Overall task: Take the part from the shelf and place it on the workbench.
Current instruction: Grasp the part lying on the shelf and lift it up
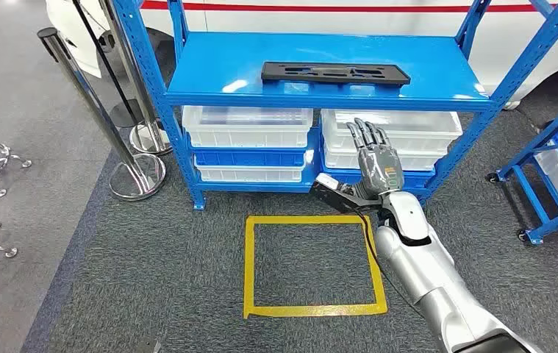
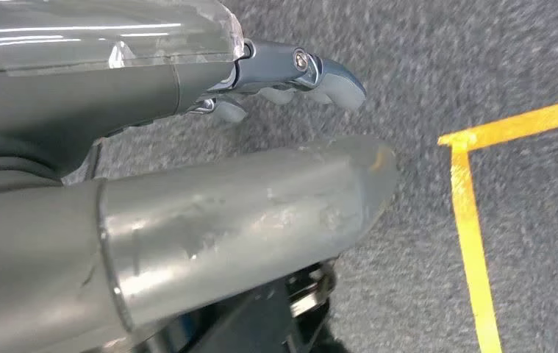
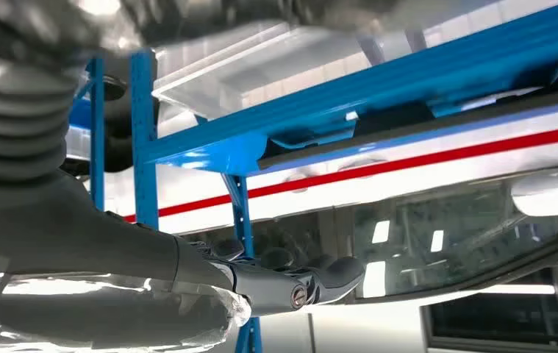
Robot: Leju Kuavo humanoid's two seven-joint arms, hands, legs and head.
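Observation:
The part (image 1: 334, 72), a long flat black plate with cut-outs, lies on the top board of the blue shelf (image 1: 209, 73), a little right of the middle. My right hand (image 1: 373, 158) is raised in front of the shelf, lower than the top board and in line with the right end of the part. Its fingers are stretched out and apart and hold nothing. In the right wrist view its fingers (image 3: 290, 283) point to the right. My left hand (image 2: 187, 184) hangs over the grey carpet with nothing in it.
White bins (image 1: 246, 125) (image 1: 408, 136) fill the lower shelf levels behind my right hand. A yellow tape square (image 1: 250, 265) marks the carpet in front. Chrome posts (image 1: 136, 173) stand at the left, and a second blue rack on wheels (image 1: 555, 176) at the right.

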